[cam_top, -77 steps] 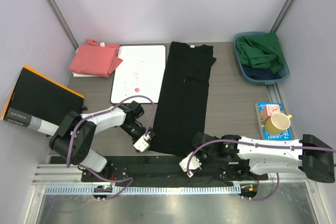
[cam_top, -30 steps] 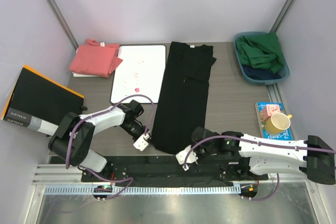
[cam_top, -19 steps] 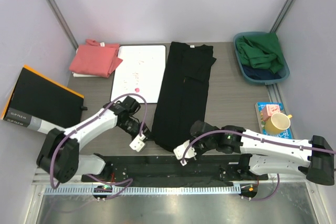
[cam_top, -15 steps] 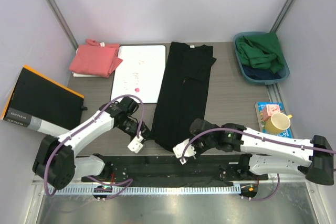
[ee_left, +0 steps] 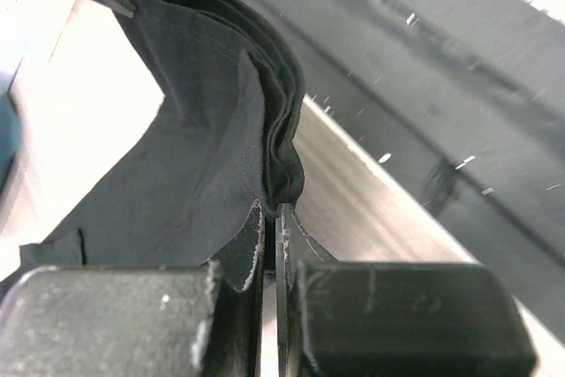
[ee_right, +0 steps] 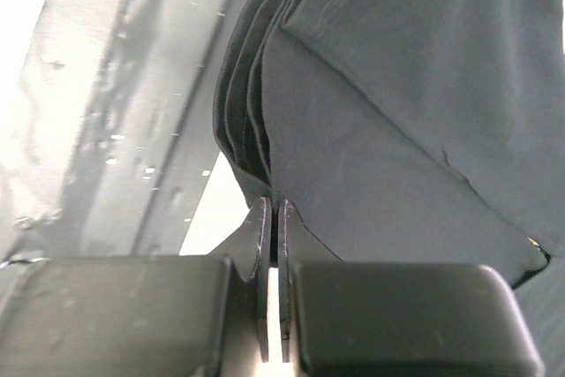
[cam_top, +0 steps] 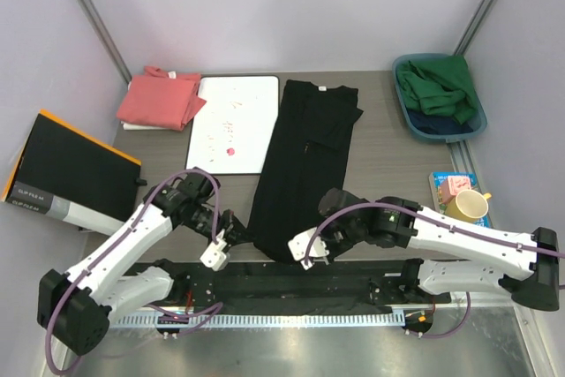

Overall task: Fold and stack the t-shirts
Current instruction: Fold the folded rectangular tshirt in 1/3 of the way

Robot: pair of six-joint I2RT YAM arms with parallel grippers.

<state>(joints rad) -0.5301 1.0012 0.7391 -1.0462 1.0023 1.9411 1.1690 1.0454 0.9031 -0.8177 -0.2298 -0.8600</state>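
Observation:
The black t-shirt (cam_top: 305, 161) lies folded into a long narrow strip down the middle of the table, its print hidden. My left gripper (cam_top: 240, 236) is shut on the near left corner of its hem. My right gripper (cam_top: 298, 253) is shut on the near right corner. In the left wrist view the left gripper (ee_left: 272, 209) pinches several bunched layers of black t-shirt (ee_left: 203, 147). The right wrist view shows the right gripper (ee_right: 270, 207) pinching the layered edge of the black t-shirt (ee_right: 397, 130) the same way. The salmon-pink t-shirt (cam_top: 159, 99) sits folded at the back left.
A white board (cam_top: 231, 123) lies between the pink tee and the black one. A flat black box with an orange edge (cam_top: 62, 169) is at the left. A blue basket of green cloth (cam_top: 439, 97) stands back right, and a yellow mug on a book (cam_top: 463, 205) is at the right.
Both grippers have closed on the hem and lifted it. The black tee has been dragged with them, its collar end sliding away from the table's back edge.

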